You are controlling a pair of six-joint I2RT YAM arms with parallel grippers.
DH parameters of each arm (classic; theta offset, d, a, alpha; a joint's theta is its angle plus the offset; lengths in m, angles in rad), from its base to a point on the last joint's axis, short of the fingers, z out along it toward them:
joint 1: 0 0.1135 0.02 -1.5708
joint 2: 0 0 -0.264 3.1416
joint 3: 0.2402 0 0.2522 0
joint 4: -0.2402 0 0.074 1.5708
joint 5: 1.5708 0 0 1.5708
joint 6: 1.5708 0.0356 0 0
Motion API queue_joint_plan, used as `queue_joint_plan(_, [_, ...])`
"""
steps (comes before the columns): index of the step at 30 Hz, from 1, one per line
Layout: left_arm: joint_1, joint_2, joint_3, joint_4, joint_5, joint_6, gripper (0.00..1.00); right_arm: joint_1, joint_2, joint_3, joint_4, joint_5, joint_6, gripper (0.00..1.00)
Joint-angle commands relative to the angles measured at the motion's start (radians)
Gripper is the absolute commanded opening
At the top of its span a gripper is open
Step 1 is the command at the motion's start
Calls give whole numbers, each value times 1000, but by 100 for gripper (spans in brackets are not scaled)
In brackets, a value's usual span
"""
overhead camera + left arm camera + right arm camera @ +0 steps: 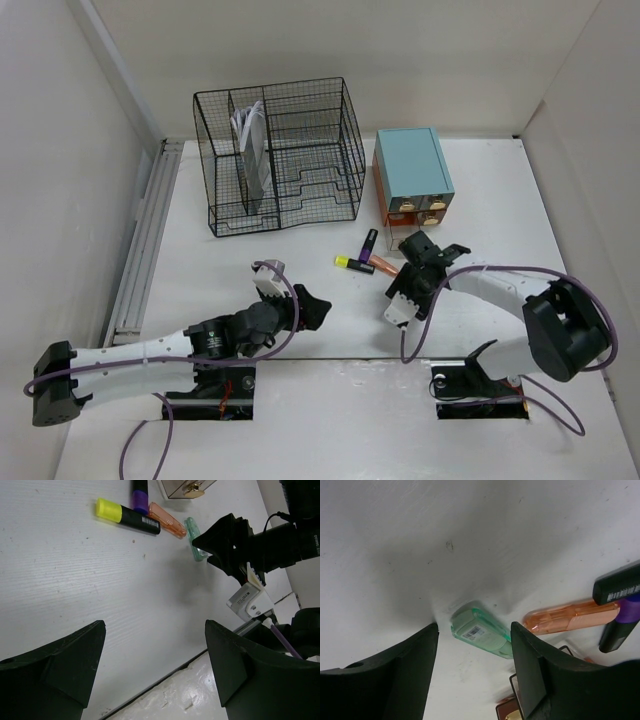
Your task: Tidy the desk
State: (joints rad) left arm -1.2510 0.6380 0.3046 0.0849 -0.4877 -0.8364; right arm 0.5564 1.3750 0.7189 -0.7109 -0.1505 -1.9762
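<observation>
The white desk [200, 270] holds a small cluster of pens in front of the teal drawer box [412, 172]: a yellow-capped black highlighter [353, 264], a purple marker [369, 242] and an orange pen [386, 264]. My right gripper [424, 252] is open, low over the desk. In the right wrist view its jaws [474, 645] stand either side of a green translucent case [482, 630], not touching it; the orange pen [575, 617] lies beside. My left gripper [312, 310] is open and empty [155, 650], left of the pens, above bare desk [75, 580].
A black wire-mesh organizer [275, 160] with papers [250, 130] stands at the back left. The drawer box's brown drawer fronts [418, 212] face the pens. White walls border the desk. A seam [165, 675] runs along the near edge.
</observation>
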Motion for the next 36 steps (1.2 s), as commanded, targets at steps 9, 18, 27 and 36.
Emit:
queue_joint_plan(9, [-7, -32, -3, 10, 8, -13, 78, -16, 79, 46, 22, 34, -102, 65])
queue_joint_plan(18, [-7, -61, 7, -30, 17, -32, 78, -16, 188, 151, -61, 54, -112, 60])
queue_joint_plan(27, [-7, -99, 16, -59, 8, -32, 78, 3, 229, 201, -137, 42, -81, 42])
queue_joint_plan(36, [-7, -133, 16, -80, -2, -32, 78, 72, 252, 224, -258, -15, 11, 46])
